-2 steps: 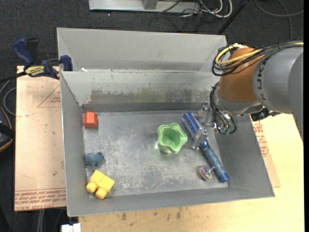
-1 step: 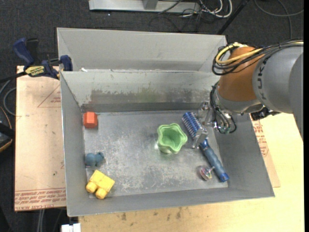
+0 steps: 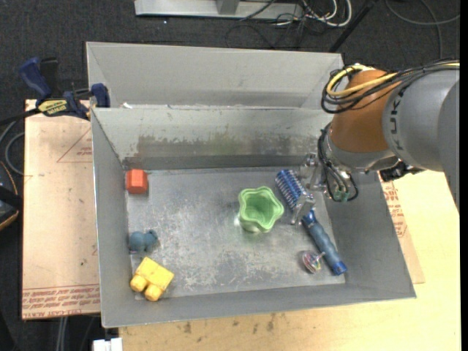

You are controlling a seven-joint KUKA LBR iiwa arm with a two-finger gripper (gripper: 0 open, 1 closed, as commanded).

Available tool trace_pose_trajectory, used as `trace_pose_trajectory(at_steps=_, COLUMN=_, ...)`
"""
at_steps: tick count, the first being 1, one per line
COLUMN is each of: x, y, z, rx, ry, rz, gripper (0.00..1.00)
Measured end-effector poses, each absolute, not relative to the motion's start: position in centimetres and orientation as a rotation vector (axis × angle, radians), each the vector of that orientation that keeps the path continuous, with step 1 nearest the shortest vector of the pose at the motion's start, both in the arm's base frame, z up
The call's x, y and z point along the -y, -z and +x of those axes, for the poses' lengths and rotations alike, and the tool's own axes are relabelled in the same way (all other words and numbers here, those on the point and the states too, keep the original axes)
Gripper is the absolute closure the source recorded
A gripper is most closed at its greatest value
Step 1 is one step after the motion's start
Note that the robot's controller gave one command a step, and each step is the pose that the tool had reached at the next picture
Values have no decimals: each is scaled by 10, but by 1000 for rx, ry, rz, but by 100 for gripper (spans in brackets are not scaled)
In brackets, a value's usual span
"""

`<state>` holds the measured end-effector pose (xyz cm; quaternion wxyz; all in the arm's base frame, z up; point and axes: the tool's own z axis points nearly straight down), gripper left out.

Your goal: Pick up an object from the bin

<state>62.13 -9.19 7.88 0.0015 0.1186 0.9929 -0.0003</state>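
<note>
Fingers [image 3: 311,185] first, and it's a tough call: they sit low among metal parts and shadow, so wide or narrow, cannot tell. The gripper [image 3: 312,192] hangs at the right side of the bin [image 3: 219,123], right against a blue brush [image 3: 322,241]. The bristled head lies just left of it and the handle runs toward the near right corner. Whether the brush is actually between them is hidden by the wrist.

Dark letters show on the grey arm [image 3: 431,119], cut off by its orange cover, so only a fragment reads.

On room: the brush lies close to the right sloping wall. A green flower-shaped cup [image 3: 259,209] stands just beside the bristles, and a small round thing [image 3: 312,262], too small to identify, is by the handle's end. The floor left of the cup is open. Well apart by the left wall are an orange block [image 3: 136,181], a grey-blue lump [image 3: 141,241] and a yellow toy [image 3: 151,278].
</note>
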Motion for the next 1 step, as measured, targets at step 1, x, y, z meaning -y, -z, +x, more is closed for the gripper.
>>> trace_pose_trajectory(at_steps=1, x=92, y=-79, z=622, rx=-3117, ry=1, rz=369, gripper=0)
